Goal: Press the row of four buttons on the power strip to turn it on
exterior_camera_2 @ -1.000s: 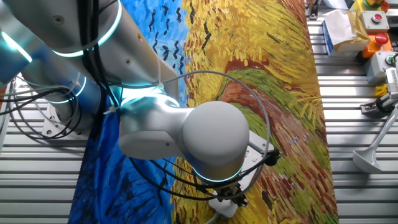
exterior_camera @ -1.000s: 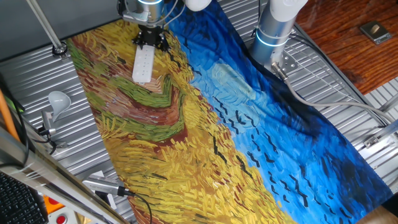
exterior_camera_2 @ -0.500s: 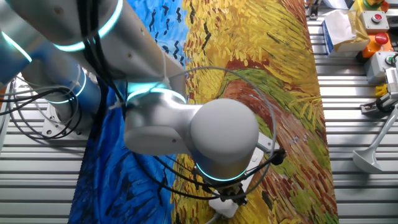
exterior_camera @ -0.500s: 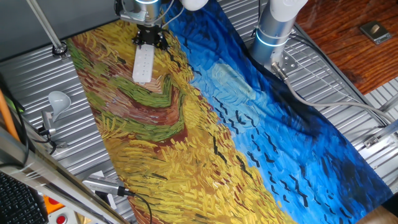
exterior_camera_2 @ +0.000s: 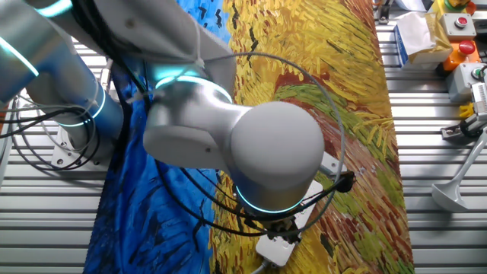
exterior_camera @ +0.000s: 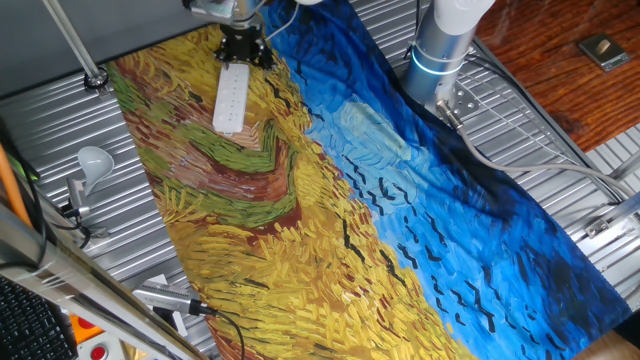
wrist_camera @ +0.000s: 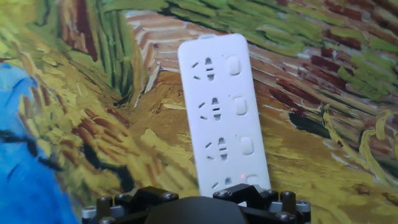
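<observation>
We see the gripper (exterior_camera: 243,45) at the far edge of the table (exterior_camera: 60,130), directly above the far end of the power strip (exterior_camera: 230,98). In one fixed view its black body stands just over that end of the white bar. We cannot tell whether its fingers are apart or together: the hand view shows only the dark underside of the gripper (wrist_camera: 193,208) along the bottom edge, with no fingertips to be made out.

In the hand view the power strip (wrist_camera: 222,115) runs lengthwise away from the gripper, lying flat on the painted cloth (wrist_camera: 74,124). Its nearest end passes under the dark gripper body. The row of four buttons (wrist_camera: 242,121) runs down the right side of the bar, one beside each socket, and a small red light (wrist_camera: 242,178) glows beside the one closest to the gripper, which is partly cut off by the gripper body.

In the other fixed view the arm's large rounded joint (exterior_camera_2: 278,156) covers most of the strip; only white parts show below it and to its right.

The cloth (exterior_camera: 330,180), yellow and green on one half and blue on the other, covers the middle of the table. A white ladle lies on the bare ribbed table near its left edge, well apart from the strip.
</observation>
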